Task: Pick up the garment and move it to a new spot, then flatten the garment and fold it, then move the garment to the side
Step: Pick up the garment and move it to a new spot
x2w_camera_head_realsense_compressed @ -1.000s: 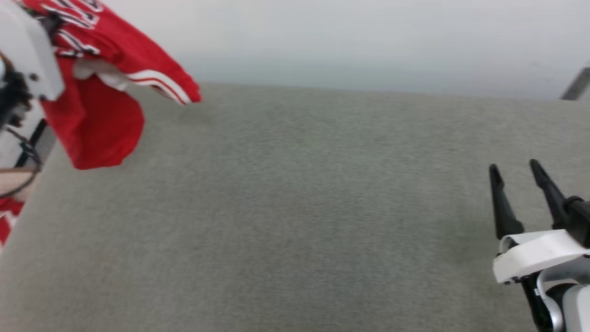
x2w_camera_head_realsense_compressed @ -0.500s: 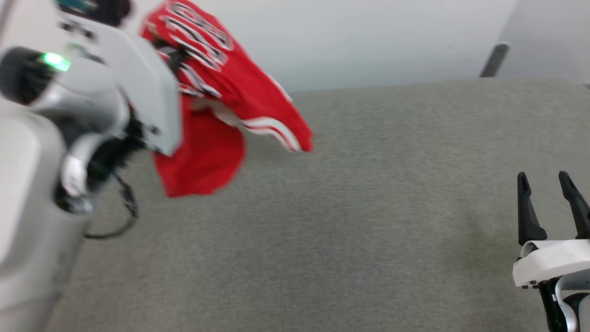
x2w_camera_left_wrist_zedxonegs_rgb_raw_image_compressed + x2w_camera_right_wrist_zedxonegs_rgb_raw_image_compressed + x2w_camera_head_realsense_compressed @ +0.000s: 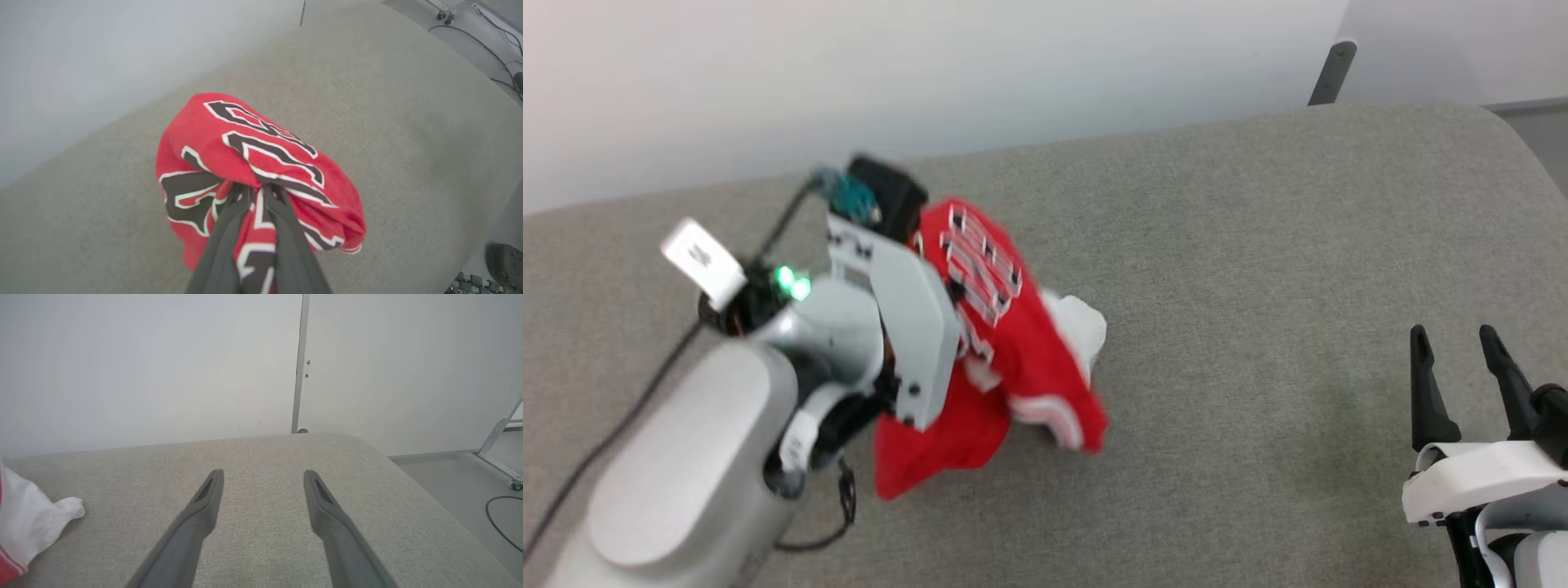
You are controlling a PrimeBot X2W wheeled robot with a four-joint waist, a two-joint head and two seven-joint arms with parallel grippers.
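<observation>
Wide grey cushioned top (image 3: 1258,245) beneath both claws, the red garment (image 3: 1029,359) bunched and hanging from the left claw (image 3: 256,192), clenched on its lettered cloth, while the right claw (image 3: 1454,333) waits well apart, fingers spread.

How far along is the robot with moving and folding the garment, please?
Done: the pickup. The left end effector is shut on the bunched garment. In hand: placing it on the grey surface. Left: flattening, folding and setting it aside. The right end effector is open, holding nothing.
</observation>
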